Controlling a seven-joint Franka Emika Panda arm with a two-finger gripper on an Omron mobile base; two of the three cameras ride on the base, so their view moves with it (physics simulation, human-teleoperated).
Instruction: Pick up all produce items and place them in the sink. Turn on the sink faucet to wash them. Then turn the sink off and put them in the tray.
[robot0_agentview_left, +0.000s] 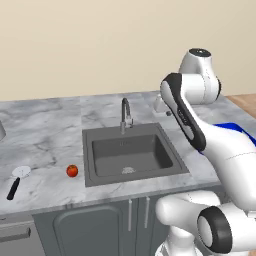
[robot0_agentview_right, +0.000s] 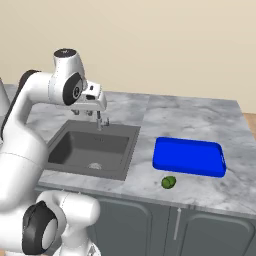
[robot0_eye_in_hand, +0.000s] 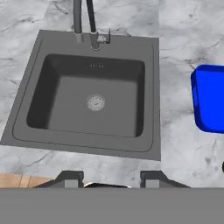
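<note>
Pincer (robot0_eye_in_hand: 105, 179): above the sink, fingers apart, nothing between them
Sink (robot0_agentview_left: 100, 137): basin bare
Red-orange produce (robot0_agentview_left: 72, 171): on tabletop (robot0_agentview_left: 45, 130) left of sink
Green produce (robot0_agentview_right: 168, 182): just before the blue tray (robot0_agentview_right: 189, 156)

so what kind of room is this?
A rendered kitchen, most likely: a dark sink with a gooseneck faucet set in a grey marble counter, cabinet doors below.
</note>
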